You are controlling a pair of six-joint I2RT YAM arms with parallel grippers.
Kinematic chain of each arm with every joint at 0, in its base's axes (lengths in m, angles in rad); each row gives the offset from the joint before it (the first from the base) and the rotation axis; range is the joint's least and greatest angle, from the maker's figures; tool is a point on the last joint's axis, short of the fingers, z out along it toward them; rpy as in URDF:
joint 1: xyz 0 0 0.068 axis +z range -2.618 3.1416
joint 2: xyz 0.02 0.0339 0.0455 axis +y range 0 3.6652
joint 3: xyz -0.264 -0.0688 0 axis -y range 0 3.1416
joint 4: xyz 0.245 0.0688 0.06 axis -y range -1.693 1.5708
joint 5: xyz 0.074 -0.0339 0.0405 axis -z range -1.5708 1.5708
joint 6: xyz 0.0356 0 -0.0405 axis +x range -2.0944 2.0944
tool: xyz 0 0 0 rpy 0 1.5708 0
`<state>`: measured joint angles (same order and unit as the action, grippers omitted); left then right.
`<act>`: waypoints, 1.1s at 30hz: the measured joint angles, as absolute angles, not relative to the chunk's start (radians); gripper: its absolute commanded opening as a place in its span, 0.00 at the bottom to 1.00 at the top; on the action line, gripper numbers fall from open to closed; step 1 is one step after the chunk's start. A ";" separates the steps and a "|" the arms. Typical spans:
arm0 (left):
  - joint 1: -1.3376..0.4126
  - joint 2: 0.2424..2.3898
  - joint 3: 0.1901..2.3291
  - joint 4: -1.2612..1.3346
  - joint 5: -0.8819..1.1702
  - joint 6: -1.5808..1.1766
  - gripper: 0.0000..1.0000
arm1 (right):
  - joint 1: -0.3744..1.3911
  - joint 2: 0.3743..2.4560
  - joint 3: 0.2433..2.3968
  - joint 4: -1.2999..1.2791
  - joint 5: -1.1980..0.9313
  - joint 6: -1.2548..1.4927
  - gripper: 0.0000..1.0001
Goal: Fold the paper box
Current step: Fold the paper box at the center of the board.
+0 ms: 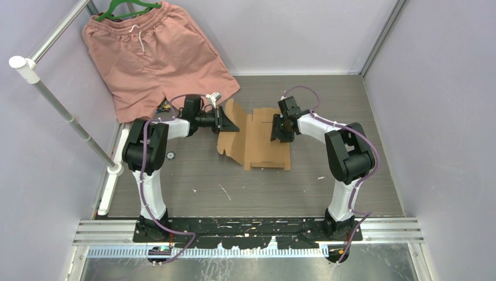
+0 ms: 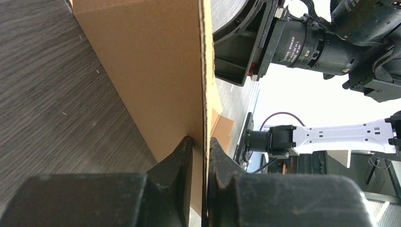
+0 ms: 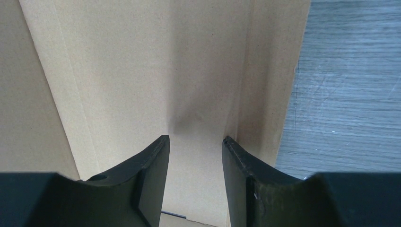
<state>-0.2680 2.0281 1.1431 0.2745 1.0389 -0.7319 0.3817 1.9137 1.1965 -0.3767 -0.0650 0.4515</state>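
1. Table: grey wood-grain top lying under the paper box and bearing it.
2. Shorts: salmon-pink cloth, beyond the box's far left corner and apart from it. No part in the fold.
3. Paper box: brown corrugated die-cut sheet, mostly flat, between the two arms. Its left flap stands raised off the sheet, which suggests the first wall is being turned up along its crease.
4. Left gripper: at the box's left side, jaws narrow and clamped on the raised flap's edge, to lift and hinge it.
5. Right gripper: over the box's right half, jaws partly apart with nothing between them. The tips seem to bear down on the cardboard, likely pinning the sheet so it does not slide during the fold.
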 measured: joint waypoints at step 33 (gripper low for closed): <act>-0.336 1.969 1.476 -0.744 0.522 -0.352 0.14 | 0.452 1.886 1.201 -0.358 -0.020 0.419 0.52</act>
